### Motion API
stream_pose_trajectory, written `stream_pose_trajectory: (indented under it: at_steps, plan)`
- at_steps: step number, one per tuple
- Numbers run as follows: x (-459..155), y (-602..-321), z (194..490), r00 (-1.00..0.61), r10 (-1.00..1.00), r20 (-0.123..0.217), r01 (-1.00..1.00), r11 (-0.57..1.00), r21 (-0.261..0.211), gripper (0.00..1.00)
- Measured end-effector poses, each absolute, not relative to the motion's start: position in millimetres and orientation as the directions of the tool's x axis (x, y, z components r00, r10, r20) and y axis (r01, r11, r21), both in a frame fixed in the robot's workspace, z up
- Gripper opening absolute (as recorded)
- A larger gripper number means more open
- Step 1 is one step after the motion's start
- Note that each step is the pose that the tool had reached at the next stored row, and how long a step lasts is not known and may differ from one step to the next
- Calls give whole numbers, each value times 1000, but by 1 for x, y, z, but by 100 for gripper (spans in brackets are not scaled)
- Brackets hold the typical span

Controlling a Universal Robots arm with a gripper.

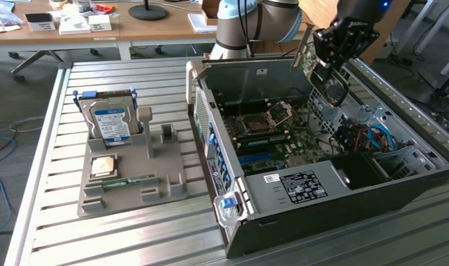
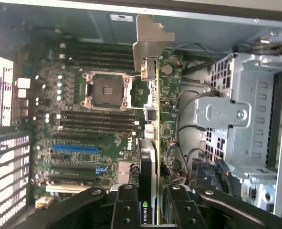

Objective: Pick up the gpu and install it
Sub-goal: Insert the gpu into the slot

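The gripper (image 2: pixel 151 202) is closed on the gpu (image 2: pixel 149 157), with one finger on each side of the thin card. The card hangs on its edge in the air above the far edge of the open computer case (image 1: pixel 343 221), over the motherboard (image 2: pixel 98 138) and not touching it. Its silver bracket (image 2: pixel 150 40) is at the end away from the fingers. The case lies on the slatted table (image 1: pixel 136 238). Toward the table's edge on the exterior view's left, a hard drive (image 1: pixel 110 124) stands in a gray holder (image 1: pixel 165 188).
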State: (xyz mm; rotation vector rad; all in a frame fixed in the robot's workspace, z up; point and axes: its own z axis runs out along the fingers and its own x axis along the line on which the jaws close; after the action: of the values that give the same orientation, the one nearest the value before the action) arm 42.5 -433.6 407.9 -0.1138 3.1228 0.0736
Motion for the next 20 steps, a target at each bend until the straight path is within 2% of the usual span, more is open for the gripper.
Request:
stream_pose_trajectory:
  at_steps: [20]
  plan:
    - [42,-434,406,-906,-423,-18,-423,905,47,27]
